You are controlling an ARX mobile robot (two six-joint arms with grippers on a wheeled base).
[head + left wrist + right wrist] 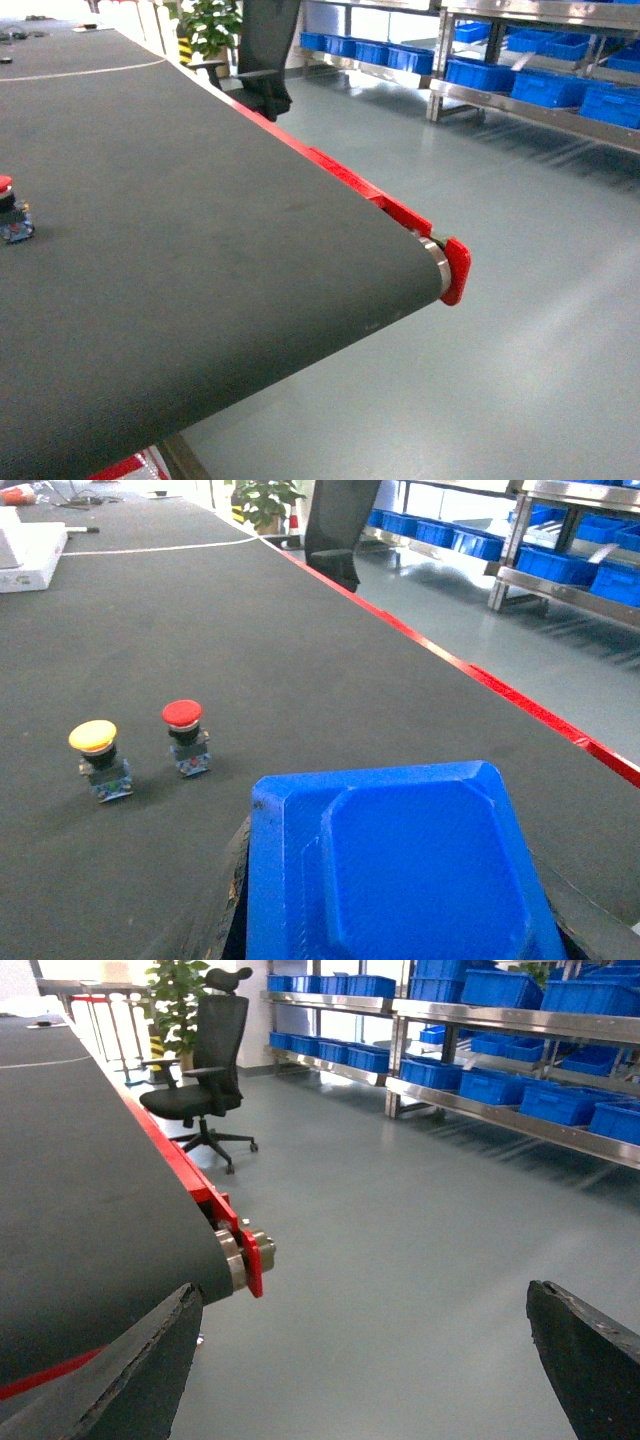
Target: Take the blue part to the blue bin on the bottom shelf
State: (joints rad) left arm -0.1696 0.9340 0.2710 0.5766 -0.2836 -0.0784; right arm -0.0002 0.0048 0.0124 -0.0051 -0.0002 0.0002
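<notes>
Left pincer (395, 935): clamped on blue part (400, 870), a smooth moulded plastic block with a recessed bevelled panel, bottom centre of the left wrist view. Right pincer (360, 1360): dark fingers spread wide, nothing between them. Surface (200, 250): matte black belt, red edge, steel end roller. Blue bins (545, 88): ribbed plastic, on steel shelving, upper right. Two mushroom-head pushbuttons, yellow (95, 755) and red (185, 735), stand left.

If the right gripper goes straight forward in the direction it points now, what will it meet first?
Probably nothing near. The right gripper is open over the grey floor, beside the conveyor belt end. Far ahead stand the steel shelves with blue bins; depth is hard to judge.
</notes>
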